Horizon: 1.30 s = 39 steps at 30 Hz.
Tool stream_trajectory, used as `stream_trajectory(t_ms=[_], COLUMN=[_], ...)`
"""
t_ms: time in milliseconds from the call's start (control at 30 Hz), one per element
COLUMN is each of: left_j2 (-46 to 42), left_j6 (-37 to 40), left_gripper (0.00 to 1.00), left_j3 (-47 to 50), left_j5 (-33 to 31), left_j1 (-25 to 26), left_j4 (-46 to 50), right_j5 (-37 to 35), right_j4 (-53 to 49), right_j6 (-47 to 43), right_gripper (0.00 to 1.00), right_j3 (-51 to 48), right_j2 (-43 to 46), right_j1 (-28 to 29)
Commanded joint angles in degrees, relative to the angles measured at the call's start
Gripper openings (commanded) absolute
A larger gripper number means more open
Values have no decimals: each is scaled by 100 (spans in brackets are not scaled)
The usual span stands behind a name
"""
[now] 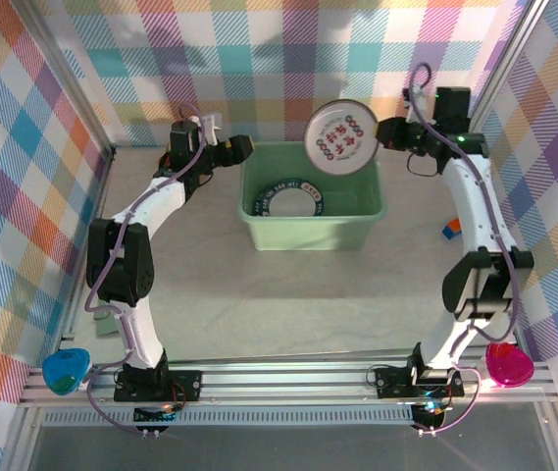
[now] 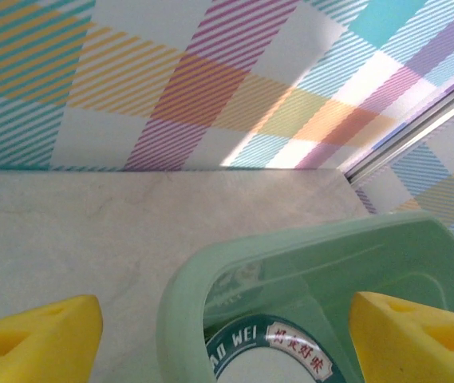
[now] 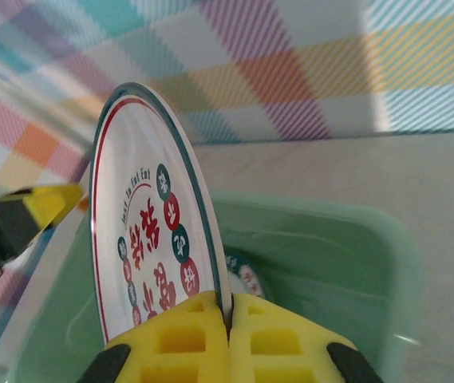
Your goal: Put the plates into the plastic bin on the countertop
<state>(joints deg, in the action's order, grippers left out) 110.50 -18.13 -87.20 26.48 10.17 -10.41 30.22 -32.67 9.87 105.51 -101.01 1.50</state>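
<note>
The right hand (image 3: 228,323) is pinching the red-lettered plate (image 1: 339,137) by its rim, above the plastic bin's (image 1: 310,234) far edge; judging it rigid, glossy, breakable, rim-gripped; the left hand (image 1: 242,148) is hanging spread beside the bin's left rim.

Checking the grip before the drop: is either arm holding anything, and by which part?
The right gripper pinches a white plate by its rim, above the green bin. The left gripper is open and holds nothing.

Left arm (image 1: 151,206) and right arm (image 1: 477,211): white links, black joints, lilac cables (image 1: 90,294). Black bases (image 1: 161,379) bolted on the aluminium rail (image 1: 288,379). Right gripper (image 3: 228,319) pads (image 3: 183,343) yellow, gridded.
</note>
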Motion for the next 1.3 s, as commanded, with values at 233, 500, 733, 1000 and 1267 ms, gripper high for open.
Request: stream_trajectory(t_ms=[233, 500, 733, 1000, 1267], left_j2=[344, 332, 427, 347, 354], left_j6=[-344, -260, -212, -32, 7], left_gripper=[81, 81, 81, 81, 81], left_j3=[-140, -119, -165, -167, -157], left_j5=[28, -78, -158, -257, -249], left_j1=[-37, -124, -199, -287, -341], left_j4=[-1146, -1056, -1112, -999, -890], right_j5=[1137, 1340, 1229, 569, 21], right_j4=[-496, -909, -634, -715, -790], right_j6=[-227, -425, -421, -446, -285], right_gripper=[0, 0, 0, 0, 0], right_j3=[1384, 1302, 646, 421, 715], right_j2=[-1174, -1578, -1608, -1920, -2434], right_j1=[460, 689, 896, 1203, 1249])
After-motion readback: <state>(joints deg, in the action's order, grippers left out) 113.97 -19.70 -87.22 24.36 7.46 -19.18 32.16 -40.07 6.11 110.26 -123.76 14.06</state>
